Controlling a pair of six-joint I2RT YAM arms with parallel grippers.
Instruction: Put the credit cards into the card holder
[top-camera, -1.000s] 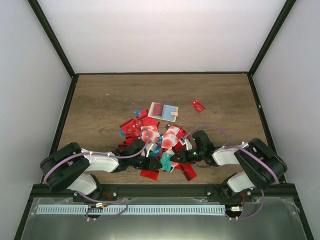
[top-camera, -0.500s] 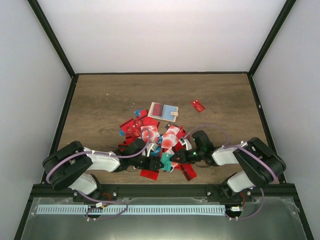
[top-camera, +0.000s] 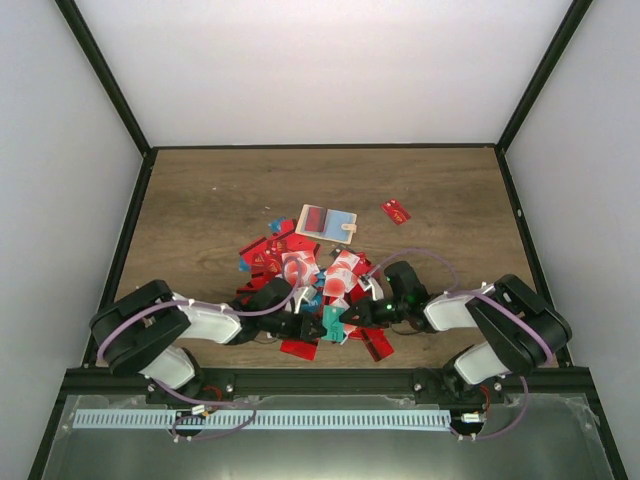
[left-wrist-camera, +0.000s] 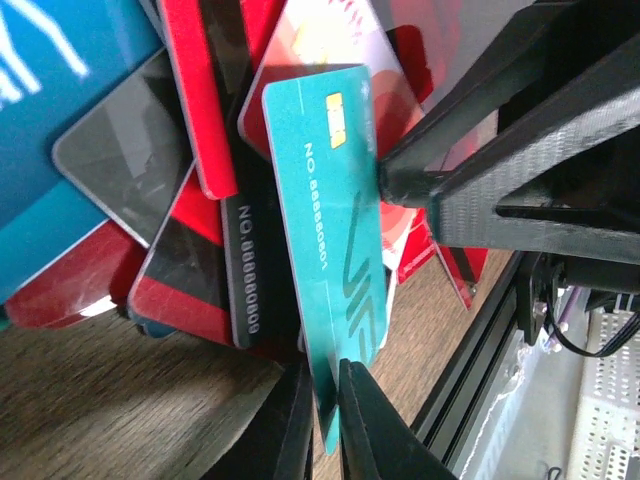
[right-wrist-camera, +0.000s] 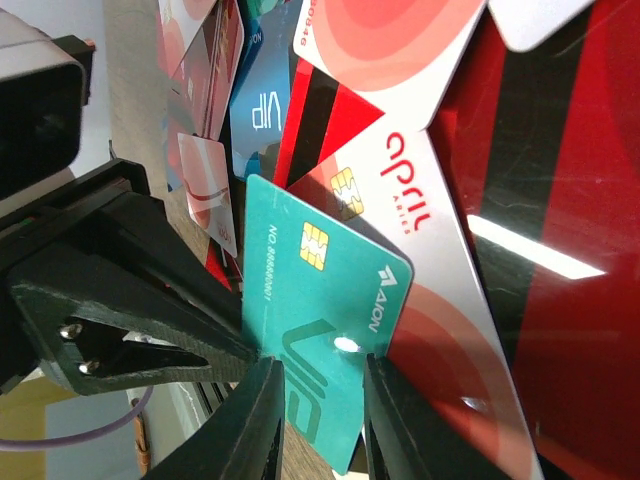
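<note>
A heap of credit cards (top-camera: 290, 268), mostly red, lies near the front middle of the table. A teal card (top-camera: 331, 322) stands on edge between my two grippers. My left gripper (top-camera: 318, 327) is shut on its end; the pinch shows in the left wrist view (left-wrist-camera: 328, 385), on the teal card (left-wrist-camera: 325, 220). My right gripper (top-camera: 348, 316) is open: its jaws (right-wrist-camera: 320, 400) stand apart astride the teal card (right-wrist-camera: 320, 300), one finger (left-wrist-camera: 500, 190) touching its edge. The card holder (top-camera: 328, 223), a pale flat sleeve with a red card showing in it, lies beyond the heap.
One red card (top-camera: 396, 211) lies alone at the back right of the heap. A few red cards (top-camera: 378, 343) lie at the front, close to the black front rail (top-camera: 320, 375). Black frame posts and white walls surround the wooden table.
My left gripper has edged right towards the right gripper and now pinches the teal card's end. The right arm and the heap have hardly moved.
</note>
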